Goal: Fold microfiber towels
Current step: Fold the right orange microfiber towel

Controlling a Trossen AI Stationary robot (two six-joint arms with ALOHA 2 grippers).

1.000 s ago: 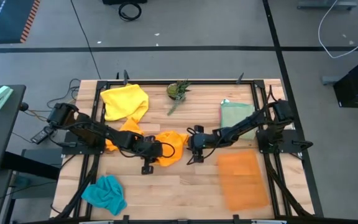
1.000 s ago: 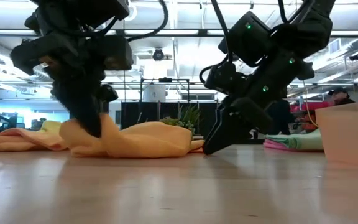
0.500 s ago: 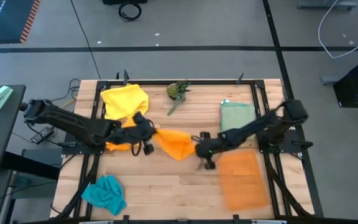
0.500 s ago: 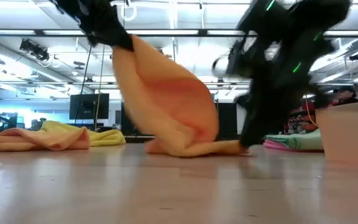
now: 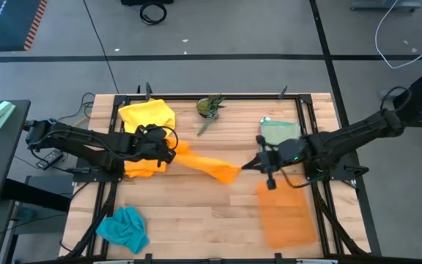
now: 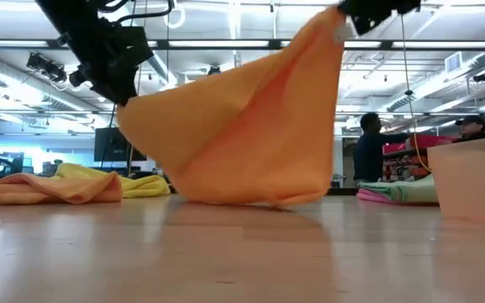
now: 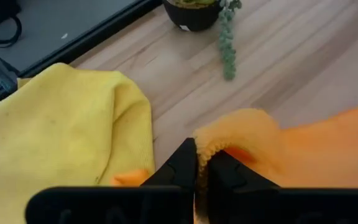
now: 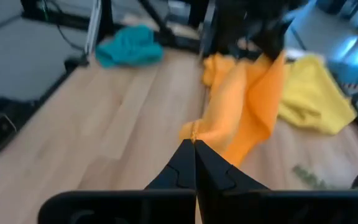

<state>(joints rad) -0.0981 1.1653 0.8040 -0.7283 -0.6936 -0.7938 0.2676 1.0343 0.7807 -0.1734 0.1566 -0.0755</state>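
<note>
Orange towel seemingly pinched by both grippers.

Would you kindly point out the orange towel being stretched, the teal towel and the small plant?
orange towel [image 5: 209, 166]: high view, middle of the stretched cloth.
teal towel [image 5: 124, 227]: high view, centre of the crumpled heap.
small plant [image 5: 210, 107]: high view, on its green leaves.

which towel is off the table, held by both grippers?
The orange towel, stretched between left gripper and right gripper. The yellow and teal towels lie loose.
</note>
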